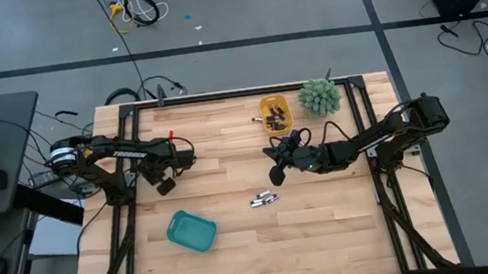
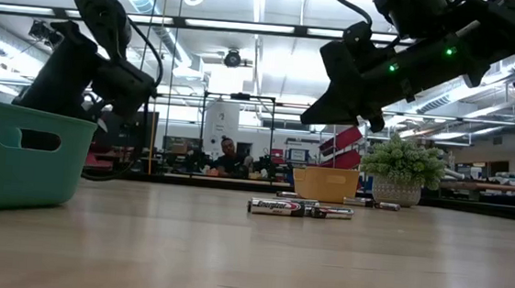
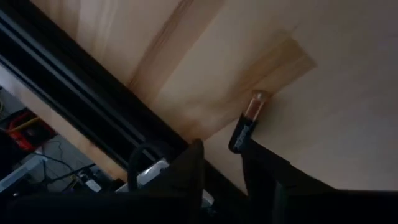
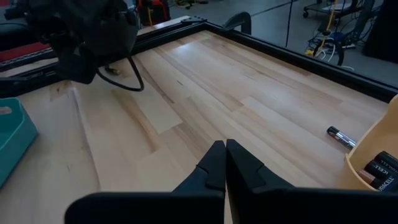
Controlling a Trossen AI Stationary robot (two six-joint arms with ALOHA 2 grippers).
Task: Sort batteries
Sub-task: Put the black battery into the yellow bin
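Battery [image 3: 247,123] partly hidden behind left end effector [image 3: 222,163]

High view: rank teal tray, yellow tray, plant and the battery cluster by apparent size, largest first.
1. teal tray, clearly the largest.
2. plant and yellow tray: too close to rank; the tray is narrower but longer.
3. battery cluster, smallest.
All stand on the table under a straight-down camera, so nearness skews the order little.
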